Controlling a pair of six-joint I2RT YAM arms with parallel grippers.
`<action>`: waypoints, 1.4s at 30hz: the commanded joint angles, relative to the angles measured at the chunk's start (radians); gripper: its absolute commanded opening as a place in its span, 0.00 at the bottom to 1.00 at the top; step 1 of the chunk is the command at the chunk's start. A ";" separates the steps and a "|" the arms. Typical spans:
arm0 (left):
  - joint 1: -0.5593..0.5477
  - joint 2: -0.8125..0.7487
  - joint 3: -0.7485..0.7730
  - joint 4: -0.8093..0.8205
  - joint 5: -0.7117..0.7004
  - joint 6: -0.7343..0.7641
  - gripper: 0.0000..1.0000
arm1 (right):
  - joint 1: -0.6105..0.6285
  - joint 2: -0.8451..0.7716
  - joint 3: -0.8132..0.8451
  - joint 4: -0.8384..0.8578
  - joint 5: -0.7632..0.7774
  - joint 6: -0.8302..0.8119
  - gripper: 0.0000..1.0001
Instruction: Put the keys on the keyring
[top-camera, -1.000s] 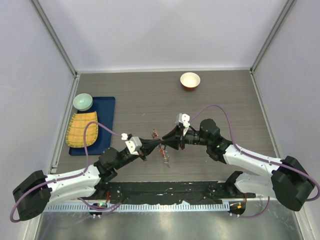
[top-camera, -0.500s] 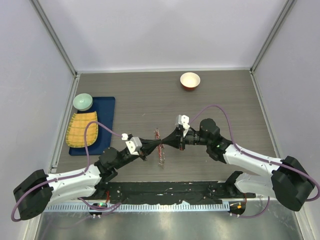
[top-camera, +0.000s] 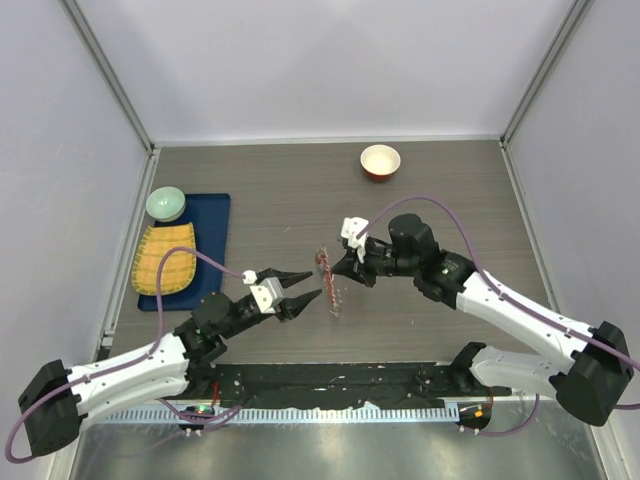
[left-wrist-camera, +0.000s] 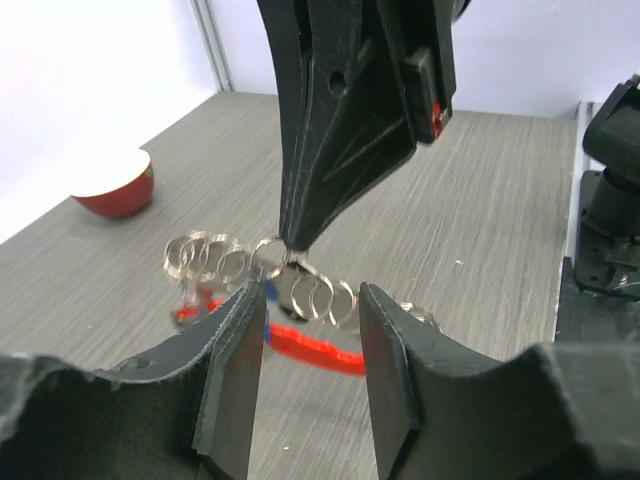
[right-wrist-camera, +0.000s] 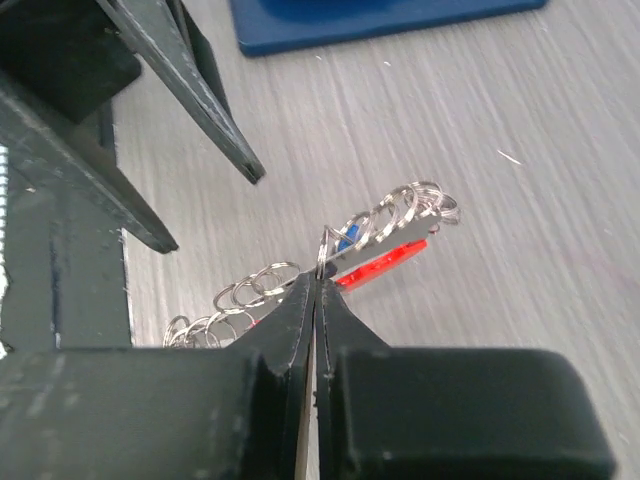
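Observation:
The keyring (top-camera: 328, 280), a string of silvery rings with a red bar (left-wrist-camera: 312, 346), hangs above the table mid-scene. My right gripper (top-camera: 326, 264) is shut on one ring at its middle (right-wrist-camera: 322, 258). A blue-headed key (right-wrist-camera: 347, 238) and a flat silvery key (right-wrist-camera: 400, 236) sit among the rings beside the red bar (right-wrist-camera: 385, 262). My left gripper (top-camera: 304, 284) stands open just left of the keyring, its fingertips (left-wrist-camera: 248, 300) apart with nothing between them; the rings (left-wrist-camera: 262, 262) hang just beyond. Other keys are too small to tell apart.
A red-rimmed white bowl (top-camera: 380, 160) stands at the back right. At the left lies a blue tray (top-camera: 205, 215) with a green bowl (top-camera: 166, 203) and a yellow mat (top-camera: 163, 258). The arm bases sit along the near edge.
My left gripper has opened and let go of the keyring. My right gripper has shut on a ring and carried the keyring up and slightly away.

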 joint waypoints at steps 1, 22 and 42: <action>-0.002 -0.039 0.052 -0.141 -0.026 0.072 0.47 | 0.041 0.008 0.216 -0.347 0.215 -0.145 0.01; -0.002 0.260 0.012 0.247 0.084 0.040 0.46 | 0.156 0.082 0.315 -0.548 0.273 -0.277 0.01; -0.002 0.462 0.067 0.424 0.144 -0.062 0.27 | 0.175 0.076 0.287 -0.497 0.263 -0.250 0.01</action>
